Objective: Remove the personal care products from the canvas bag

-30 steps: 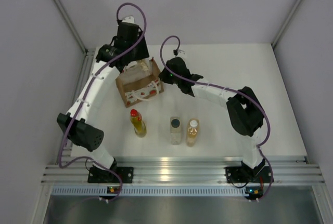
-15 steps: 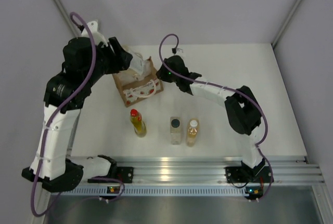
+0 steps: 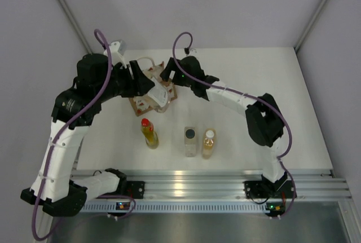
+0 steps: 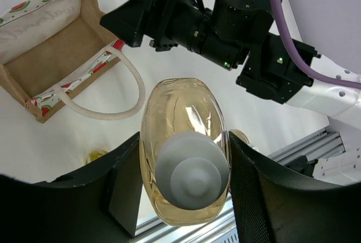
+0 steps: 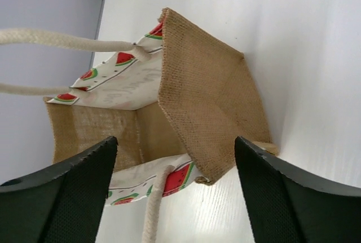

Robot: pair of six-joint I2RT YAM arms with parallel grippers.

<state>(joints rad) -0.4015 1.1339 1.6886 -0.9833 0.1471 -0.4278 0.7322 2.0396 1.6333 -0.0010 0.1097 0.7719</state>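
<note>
The left gripper (image 4: 186,192) has lifted one bottle (image 4: 180,124) from the bag (image 5: 208,107); right gripper (image 5: 175,158) gapes; three bottles (image 3: 191,141) stand.

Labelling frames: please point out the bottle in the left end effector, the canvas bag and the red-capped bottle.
held bottle (image 4: 190,169), left wrist view, on its white cap.
canvas bag (image 5: 208,107), right wrist view, on its brown side wall.
red-capped bottle (image 3: 150,137), top view, on its amber body.
</note>
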